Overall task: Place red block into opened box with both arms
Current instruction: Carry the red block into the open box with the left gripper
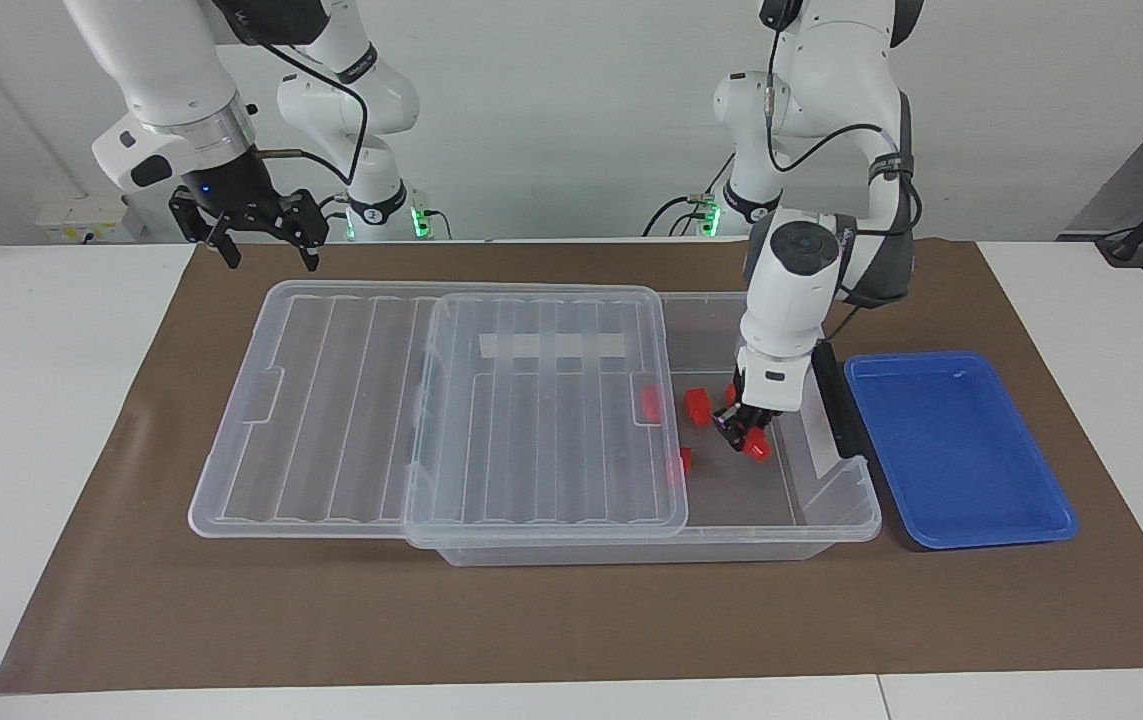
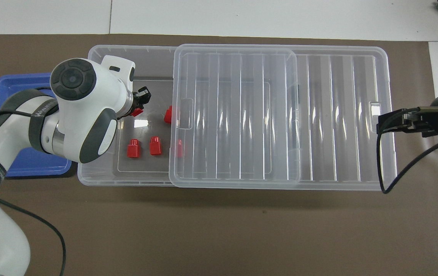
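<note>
The clear box (image 1: 836,522) (image 2: 88,170) lies lengthwise on the brown mat. Its ribbed lid (image 1: 331,400) (image 2: 337,115) is slid toward the right arm's end, so the end by the blue tray is uncovered. My left gripper (image 1: 746,437) (image 2: 141,104) reaches down into that uncovered end, shut on a red block (image 1: 758,451) (image 2: 137,112) held low over the box floor. Several other red blocks (image 1: 697,407) (image 2: 133,148) lie on the floor, some under the lid's edge. My right gripper (image 1: 271,262) (image 2: 385,123) hangs open over the lid's end, holding nothing.
A shallow blue tray (image 1: 961,450) (image 2: 31,163) sits on the mat beside the box at the left arm's end. The box's dark end handle (image 1: 836,400) faces it. A black cable (image 2: 406,168) loops from the right arm.
</note>
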